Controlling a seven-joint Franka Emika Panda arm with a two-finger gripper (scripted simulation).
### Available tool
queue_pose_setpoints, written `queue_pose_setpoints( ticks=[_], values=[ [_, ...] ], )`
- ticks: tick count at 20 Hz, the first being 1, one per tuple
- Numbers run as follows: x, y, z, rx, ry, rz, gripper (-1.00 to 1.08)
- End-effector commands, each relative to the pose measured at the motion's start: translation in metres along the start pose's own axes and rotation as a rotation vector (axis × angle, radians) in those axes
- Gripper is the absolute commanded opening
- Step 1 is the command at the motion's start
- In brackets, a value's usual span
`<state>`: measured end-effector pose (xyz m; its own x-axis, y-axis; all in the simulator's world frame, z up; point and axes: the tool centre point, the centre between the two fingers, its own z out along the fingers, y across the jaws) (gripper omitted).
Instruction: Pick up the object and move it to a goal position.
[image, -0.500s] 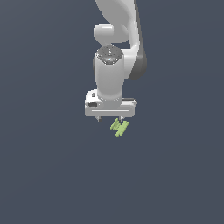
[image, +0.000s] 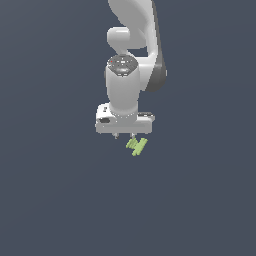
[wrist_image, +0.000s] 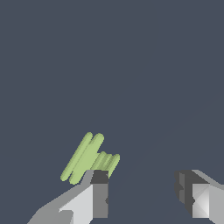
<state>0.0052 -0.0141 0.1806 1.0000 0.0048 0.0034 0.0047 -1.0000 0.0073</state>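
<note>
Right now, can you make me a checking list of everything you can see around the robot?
Surface: plain dark grey-blue floor, no marks.
Job's things: small light-green piece lying just below the arm, not held; no goal marker seen.
Clutter: nothing seen.
Grippers: white gripper pointing down, jaws open and empty; in the wrist view the green piece sits beside one finger, not between the two.
Cables: nothing seen.
Surroundings: only the white arm; no walls or other things.
</note>
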Motion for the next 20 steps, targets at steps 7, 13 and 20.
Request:
queue_pose_setpoints(
  ticks=[7,13,20],
  values=[
    [-0.002,-0.003,0.004,-0.018,-0.007,0.012,0.28],
    [-0.006,-0.011,0.014,-0.06,-0.018,0.039,0.28],
    [-0.014,-0.024,0.031,-0.14,-0.029,0.088,0.28]
  ],
)
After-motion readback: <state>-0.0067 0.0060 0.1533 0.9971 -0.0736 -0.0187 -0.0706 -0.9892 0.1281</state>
